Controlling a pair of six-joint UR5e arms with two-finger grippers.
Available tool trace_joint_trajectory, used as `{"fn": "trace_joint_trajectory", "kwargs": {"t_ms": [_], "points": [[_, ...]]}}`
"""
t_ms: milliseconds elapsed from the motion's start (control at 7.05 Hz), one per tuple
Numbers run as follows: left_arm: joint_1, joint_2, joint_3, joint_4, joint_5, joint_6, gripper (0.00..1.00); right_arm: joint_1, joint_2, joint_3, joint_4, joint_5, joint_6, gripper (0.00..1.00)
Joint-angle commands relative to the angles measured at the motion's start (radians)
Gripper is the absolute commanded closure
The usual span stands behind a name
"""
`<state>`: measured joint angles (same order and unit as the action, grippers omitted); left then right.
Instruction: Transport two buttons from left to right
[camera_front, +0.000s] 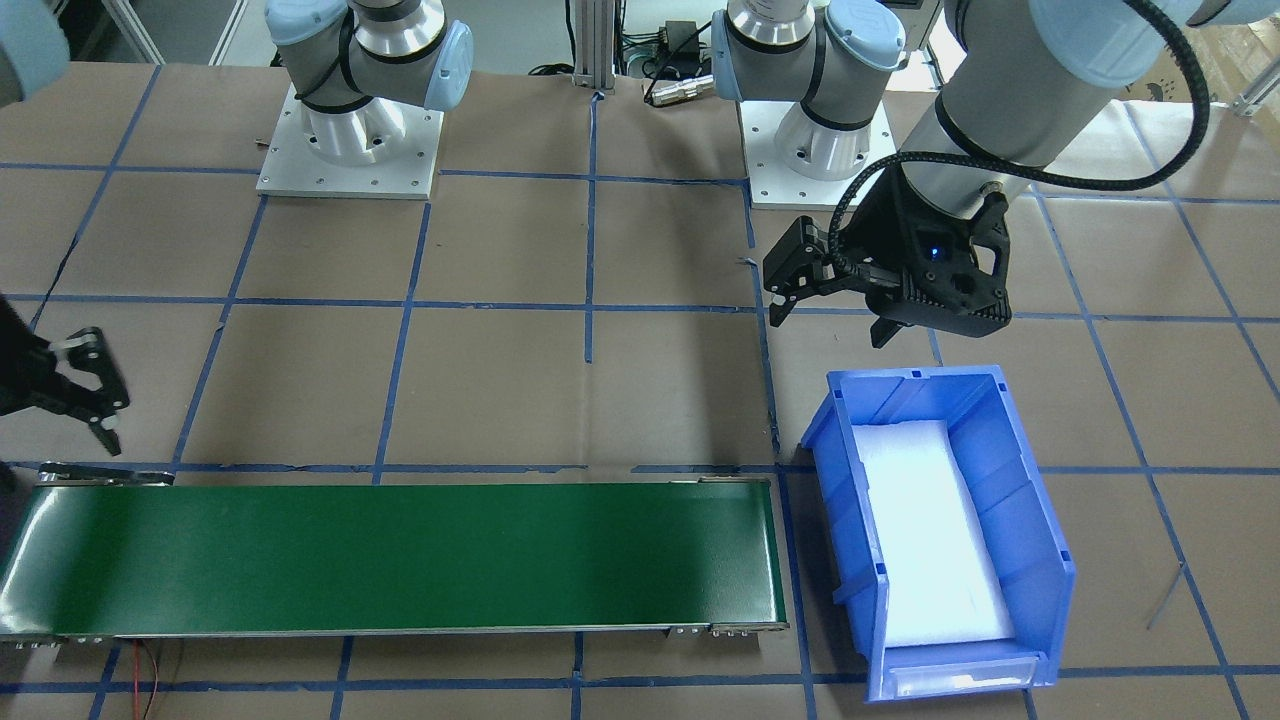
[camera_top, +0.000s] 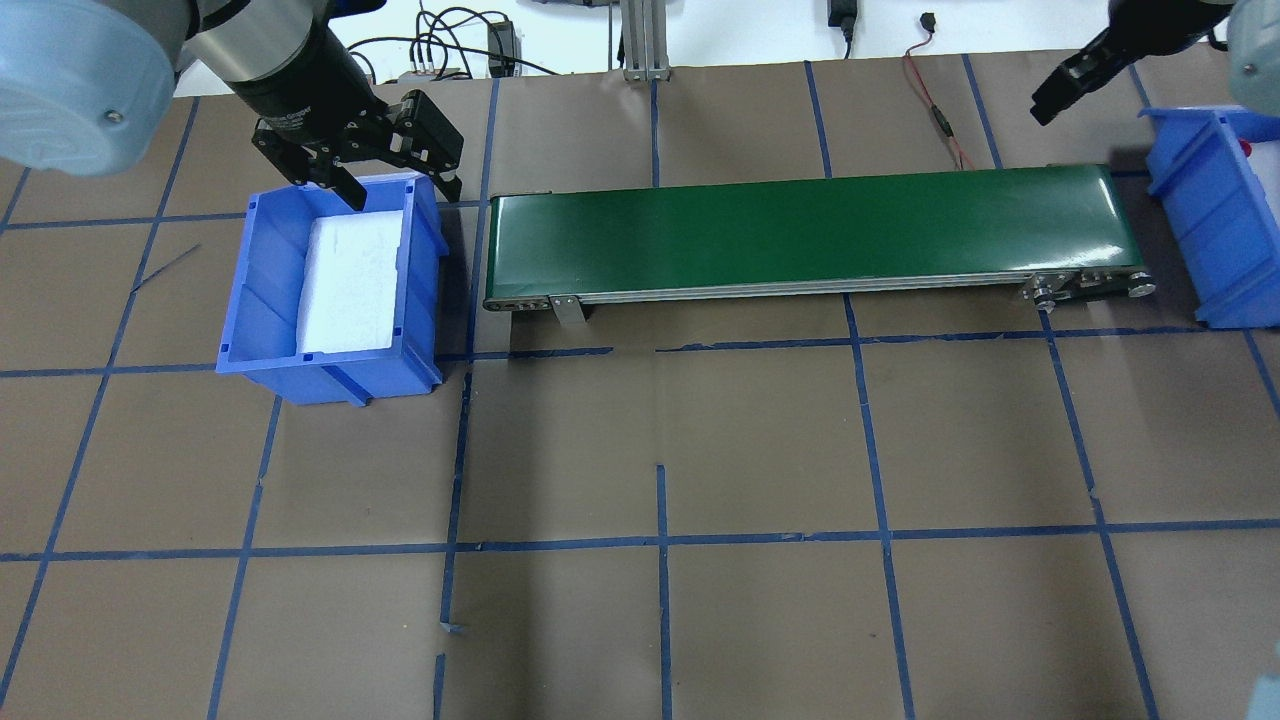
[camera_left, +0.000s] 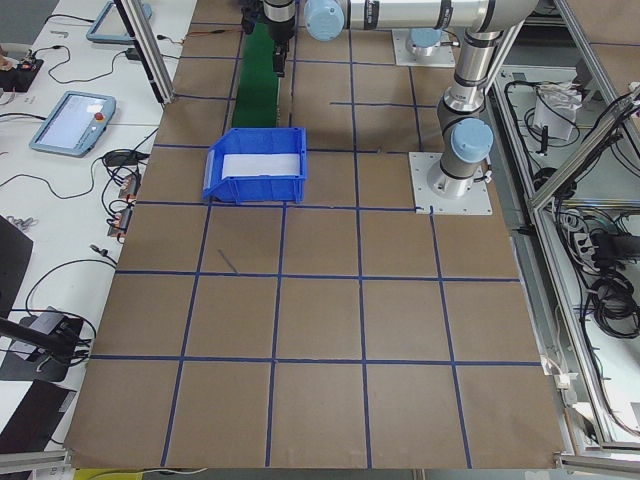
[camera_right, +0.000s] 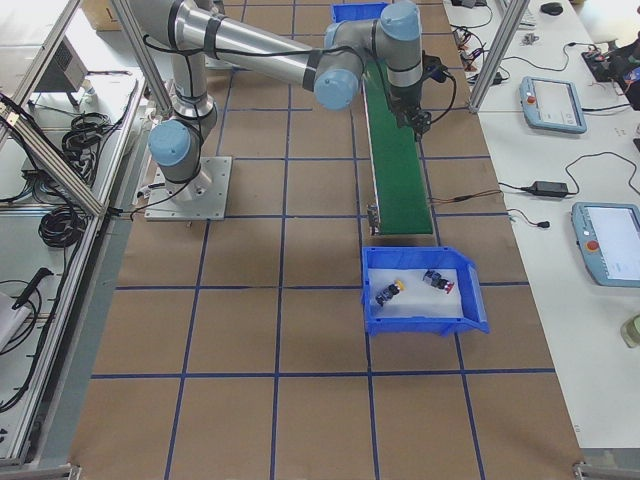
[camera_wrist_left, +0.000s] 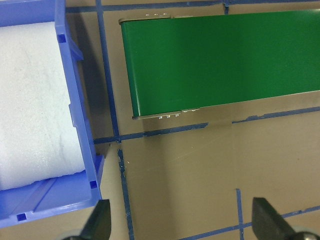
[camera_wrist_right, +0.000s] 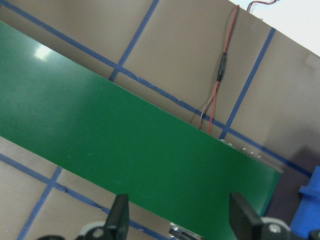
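Both buttons lie on white foam in the right blue bin (camera_right: 425, 323): the yellow-capped one (camera_right: 388, 292) on the side nearer the robot, the red-capped one (camera_right: 437, 282) on the far side. This bin also shows at the overhead view's right edge (camera_top: 1200, 230). My left gripper (camera_top: 400, 192) is open and empty, above the far rim of the left blue bin (camera_top: 240, 290), which holds only white foam. My right gripper (camera_top: 1060, 95) is open and empty, above the right part of the green conveyor belt (camera_top: 810, 235). Its fingers (camera_wrist_right: 120, 217) frame the bare belt.
The belt (camera_front: 400, 555) runs between the two bins and carries nothing. A red wire (camera_top: 935, 115) lies behind its right end. The left wrist view shows the left bin's wall (camera_wrist_left: 75, 100) and the belt's end (camera_wrist_left: 220, 60). Brown table paper with blue tape lines surrounds them.
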<state>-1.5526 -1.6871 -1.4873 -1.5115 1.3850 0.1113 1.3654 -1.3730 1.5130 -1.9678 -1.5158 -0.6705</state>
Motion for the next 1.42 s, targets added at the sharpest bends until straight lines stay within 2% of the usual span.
{"fn": "trace_joint_trajectory", "kwargs": {"t_ms": [0,142,284,567,851,1276], "points": [[0.005,0.021,-0.001,-0.013,-0.003,0.010,0.00,0.148,-0.076,0.004,0.201,-0.050,0.435,0.01],[0.003,0.021,-0.001,-0.022,-0.001,0.010,0.00,0.150,-0.143,0.021,0.351,-0.046,0.575,0.00],[0.006,0.021,-0.002,-0.024,-0.001,0.016,0.00,0.144,-0.170,0.053,0.413,-0.037,0.586,0.00],[0.002,0.050,-0.011,-0.096,0.110,0.102,0.00,0.143,-0.181,0.064,0.405,-0.058,0.618,0.00],[0.014,0.085,-0.060,-0.104,0.111,0.102,0.00,0.149,-0.242,0.055,0.504,-0.099,0.652,0.00],[0.012,0.104,-0.064,-0.104,0.114,0.090,0.00,0.153,-0.258,0.056,0.507,-0.096,0.641,0.00]]}}
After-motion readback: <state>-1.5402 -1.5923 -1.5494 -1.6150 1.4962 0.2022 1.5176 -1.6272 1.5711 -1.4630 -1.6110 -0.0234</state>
